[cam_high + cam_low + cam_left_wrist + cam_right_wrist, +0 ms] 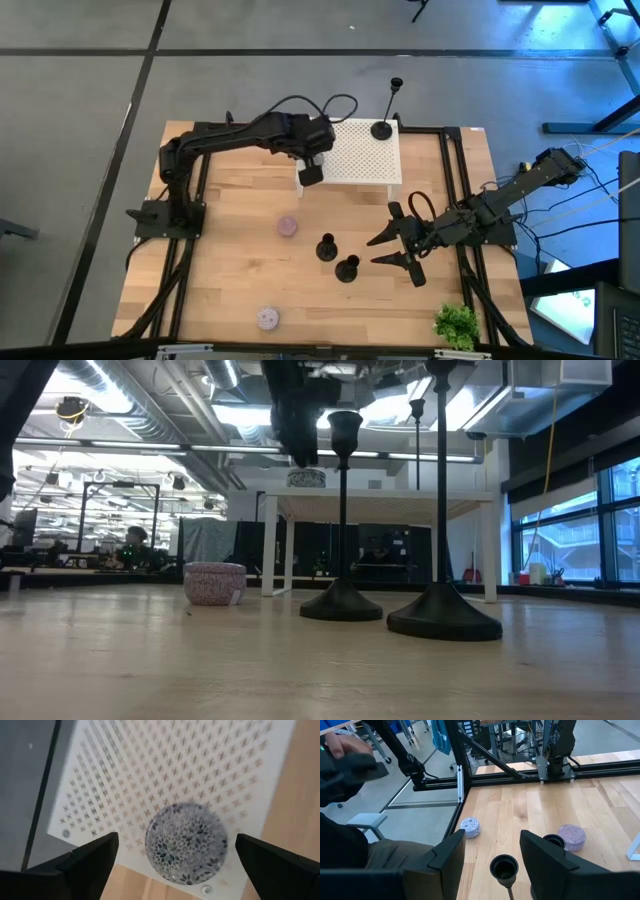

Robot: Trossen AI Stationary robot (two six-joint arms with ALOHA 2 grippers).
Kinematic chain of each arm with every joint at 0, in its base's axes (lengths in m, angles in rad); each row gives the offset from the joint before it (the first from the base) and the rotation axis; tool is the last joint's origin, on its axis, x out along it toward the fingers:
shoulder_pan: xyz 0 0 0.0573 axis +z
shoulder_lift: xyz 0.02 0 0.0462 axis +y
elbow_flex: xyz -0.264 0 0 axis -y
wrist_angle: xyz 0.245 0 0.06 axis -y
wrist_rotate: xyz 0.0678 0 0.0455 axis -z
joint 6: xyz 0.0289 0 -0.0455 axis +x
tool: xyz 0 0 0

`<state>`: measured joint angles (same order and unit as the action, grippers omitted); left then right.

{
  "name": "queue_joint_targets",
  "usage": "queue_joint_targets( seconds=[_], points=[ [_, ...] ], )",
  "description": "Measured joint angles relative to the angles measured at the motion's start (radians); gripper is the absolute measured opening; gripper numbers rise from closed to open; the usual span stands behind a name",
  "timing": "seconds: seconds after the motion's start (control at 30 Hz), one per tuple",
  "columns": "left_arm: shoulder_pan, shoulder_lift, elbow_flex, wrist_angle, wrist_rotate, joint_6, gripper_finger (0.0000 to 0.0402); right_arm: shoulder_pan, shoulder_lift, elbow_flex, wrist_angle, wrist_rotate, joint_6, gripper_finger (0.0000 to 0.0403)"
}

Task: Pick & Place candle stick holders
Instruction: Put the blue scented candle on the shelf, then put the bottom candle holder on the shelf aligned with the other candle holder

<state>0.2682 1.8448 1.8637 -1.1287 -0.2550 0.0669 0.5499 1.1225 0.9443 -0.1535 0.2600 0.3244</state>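
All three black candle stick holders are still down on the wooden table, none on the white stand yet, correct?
Not quite. Only two candle stick holders stand on the wooden table. The third, tallest one already stands on the white perforated stand, at its far corner, as the high view shows.

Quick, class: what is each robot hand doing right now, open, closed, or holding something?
Left hand: open above a patterned disc on the white perforated stand, holding nothing.
Right hand: open beside two candle stick holders, holding nothing.
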Motion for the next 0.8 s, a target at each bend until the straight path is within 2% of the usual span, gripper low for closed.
queue_joint_targets(
  seconds=[0.2, 0.4, 0.63, 0.8],
  points=[
    [-0.025, -0.089, 0.000, 0.081, 0.110, 0.015, 0.0400, 0.000, 0.000, 0.000, 0.000, 0.000, 0.000, 0.0193],
    [-0.096, -0.177, 0.001, 0.139, 0.219, 0.033, 0.0400, 0.000, 0.000, 0.000, 0.000, 0.000, 0.000, 0.0193],
    [-0.234, -0.212, 0.001, 0.134, 0.217, -0.023, 0.0400, 0.000, 0.000, 0.000, 0.004, 0.000, -0.008, 0.0193],
    [-0.382, -0.212, 0.001, 0.130, 0.169, -0.057, 0.0400, 0.000, 0.000, 0.000, 0.026, -0.002, -0.022, 0.0193]
  ],
)
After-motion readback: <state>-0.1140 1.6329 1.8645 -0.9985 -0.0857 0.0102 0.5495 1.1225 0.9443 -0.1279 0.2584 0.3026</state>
